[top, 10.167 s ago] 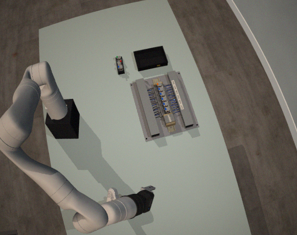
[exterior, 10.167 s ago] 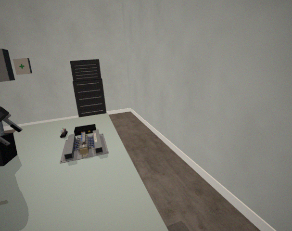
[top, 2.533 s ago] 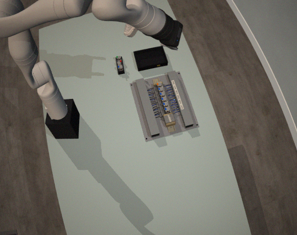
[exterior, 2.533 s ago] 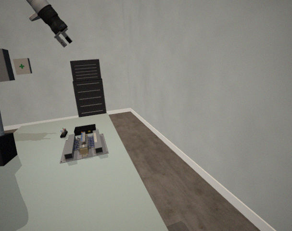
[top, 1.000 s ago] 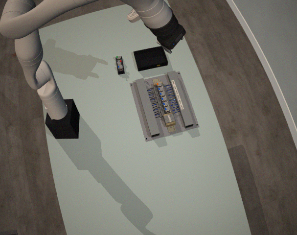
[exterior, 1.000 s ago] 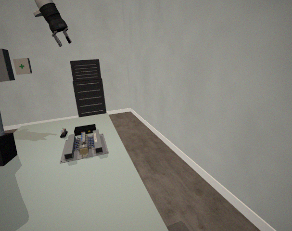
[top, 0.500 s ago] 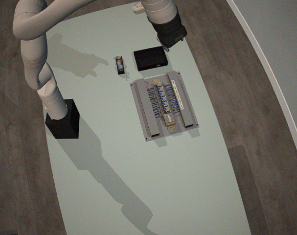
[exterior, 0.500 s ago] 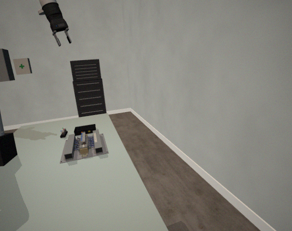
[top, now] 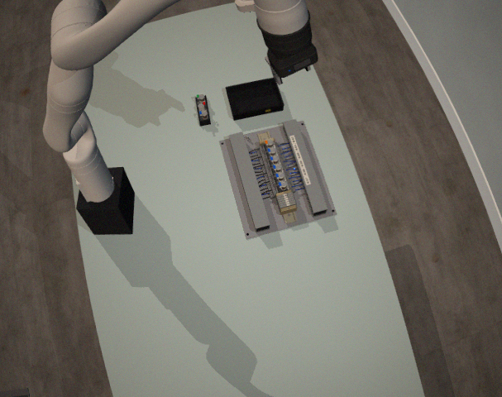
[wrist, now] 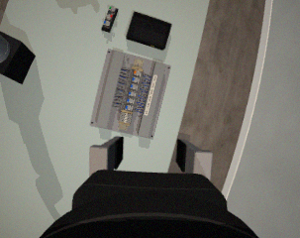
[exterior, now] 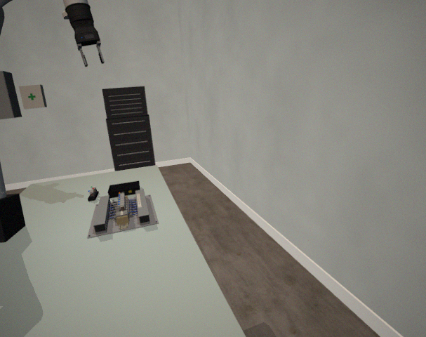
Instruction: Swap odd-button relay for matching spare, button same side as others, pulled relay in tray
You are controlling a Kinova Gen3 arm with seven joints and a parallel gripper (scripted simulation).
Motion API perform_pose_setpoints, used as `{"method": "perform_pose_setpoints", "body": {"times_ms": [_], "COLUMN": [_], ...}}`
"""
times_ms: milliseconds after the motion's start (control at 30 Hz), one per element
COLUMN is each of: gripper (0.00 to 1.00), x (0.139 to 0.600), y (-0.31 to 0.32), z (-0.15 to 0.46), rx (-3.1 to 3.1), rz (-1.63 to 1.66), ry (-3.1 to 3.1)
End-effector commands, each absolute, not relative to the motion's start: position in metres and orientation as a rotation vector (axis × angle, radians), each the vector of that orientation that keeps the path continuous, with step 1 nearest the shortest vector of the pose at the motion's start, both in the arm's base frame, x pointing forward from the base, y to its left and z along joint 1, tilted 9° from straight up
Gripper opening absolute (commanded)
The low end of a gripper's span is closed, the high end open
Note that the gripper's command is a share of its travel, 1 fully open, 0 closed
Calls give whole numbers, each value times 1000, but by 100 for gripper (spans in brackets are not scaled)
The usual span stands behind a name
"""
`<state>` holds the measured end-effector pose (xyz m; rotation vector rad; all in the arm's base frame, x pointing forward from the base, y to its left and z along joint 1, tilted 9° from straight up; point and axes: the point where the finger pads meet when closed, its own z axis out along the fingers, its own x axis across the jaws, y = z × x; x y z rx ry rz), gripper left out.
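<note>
The relay with the orange button (top: 270, 142) (wrist: 137, 72) sits at the far end of the row on the panel (top: 240, 192). Several relays with blue buttons (top: 274, 159) fill the rest; all buttons are on the left in the top view. A black holder (top: 205, 121) left of the tray carries three spares with green, red and blue buttons. The blue-button spare (top: 203, 113) is at its near end. The black tray (top: 254, 98) (wrist: 149, 31) shows nothing inside. My gripper (exterior: 93, 63) (wrist: 150, 149) is open and empty, high above the table, fingers pointing down.
Two grey wire ducts (top: 248, 184) (top: 306, 170) flank the relay row, with blue wires between. A terminal block (top: 286, 200) stands at the row's near end. The black arm base (top: 107, 213) is at the left. A wall runs along the right, beyond the table.
</note>
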<state>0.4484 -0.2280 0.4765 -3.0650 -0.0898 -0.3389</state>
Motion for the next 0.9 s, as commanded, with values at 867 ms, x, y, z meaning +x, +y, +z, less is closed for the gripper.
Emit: {"method": "perform_pose_setpoints", "body": {"times_ms": [867], "gripper": [100], "x": [462], "y": [-220], "z": [471], "rx": [-2998], "rz": [-150], "ry": [191]}}
